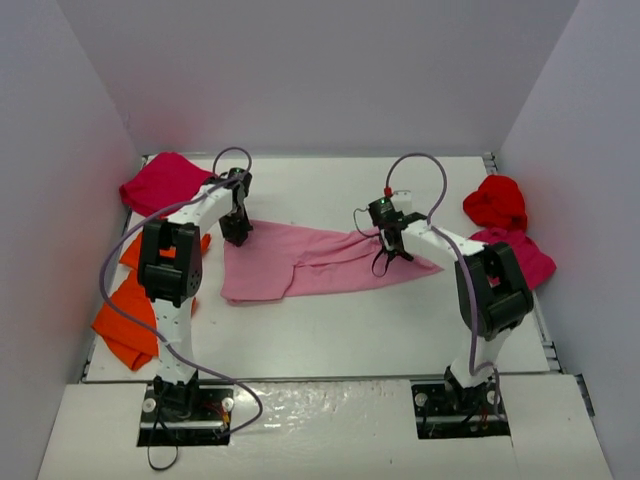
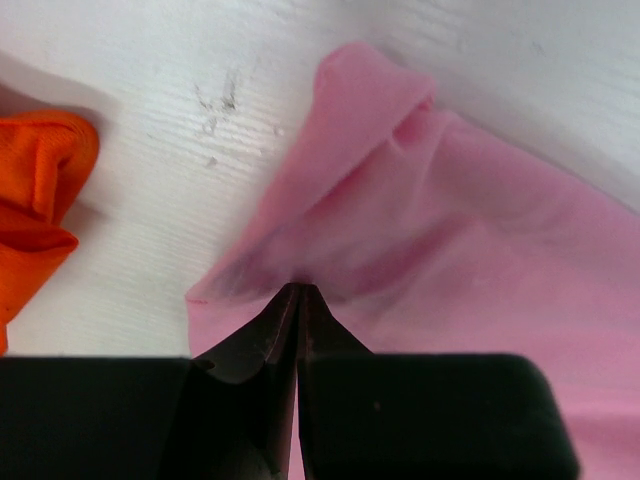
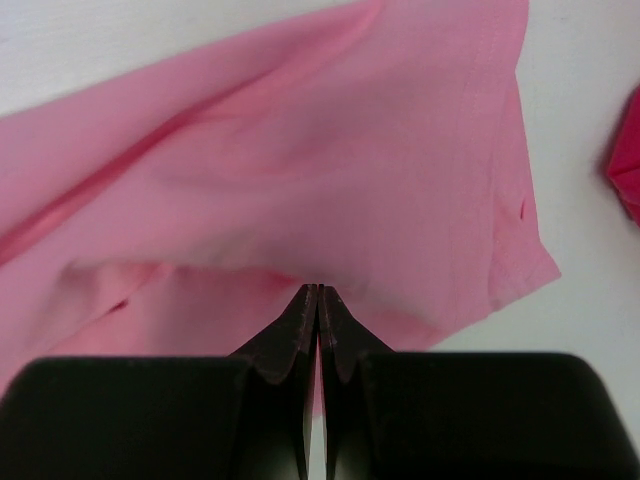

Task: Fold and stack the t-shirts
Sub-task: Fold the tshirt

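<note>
A light pink t-shirt (image 1: 310,262) lies stretched across the middle of the table. My left gripper (image 1: 237,234) is shut on its upper left corner; the left wrist view shows the jaws closed (image 2: 300,290) on a pinch of the pink cloth (image 2: 430,230). My right gripper (image 1: 388,256) is shut on the shirt's right end; the right wrist view shows the jaws closed (image 3: 318,292) on the pink cloth (image 3: 330,170).
A magenta-crimson shirt (image 1: 160,180) is bunched at the back left. Orange shirts (image 1: 130,300) lie along the left edge, also in the left wrist view (image 2: 35,200). A bright red shirt (image 1: 497,202) and a magenta-crimson one (image 1: 525,255) sit at the right edge.
</note>
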Controlling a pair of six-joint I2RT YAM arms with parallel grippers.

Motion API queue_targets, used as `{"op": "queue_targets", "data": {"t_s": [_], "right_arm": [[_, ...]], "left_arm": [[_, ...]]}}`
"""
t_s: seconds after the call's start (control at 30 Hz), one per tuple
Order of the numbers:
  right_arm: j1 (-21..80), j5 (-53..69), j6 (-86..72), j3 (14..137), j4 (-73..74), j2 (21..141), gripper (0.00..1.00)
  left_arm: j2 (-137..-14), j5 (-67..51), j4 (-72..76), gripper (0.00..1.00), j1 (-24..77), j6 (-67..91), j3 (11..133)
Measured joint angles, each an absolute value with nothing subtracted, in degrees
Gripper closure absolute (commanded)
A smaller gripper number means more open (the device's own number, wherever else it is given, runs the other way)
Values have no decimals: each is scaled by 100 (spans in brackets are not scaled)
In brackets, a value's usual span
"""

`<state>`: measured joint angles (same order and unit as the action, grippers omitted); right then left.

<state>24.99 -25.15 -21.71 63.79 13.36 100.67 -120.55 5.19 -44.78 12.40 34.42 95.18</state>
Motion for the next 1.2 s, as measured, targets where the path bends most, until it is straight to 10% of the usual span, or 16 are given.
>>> {"op": "queue_targets", "data": {"t_s": [0.43,1.2], "right_arm": [[1573,-2280,-2196,6997,1301,10697,100],[1398,-2212,-2132,7028,1037,11163,100]], "left_arm": [[-10772,164,-3606,100,1953,3579,8682],[-11937,-150,-3354,100,2126,3640,9054]]}}
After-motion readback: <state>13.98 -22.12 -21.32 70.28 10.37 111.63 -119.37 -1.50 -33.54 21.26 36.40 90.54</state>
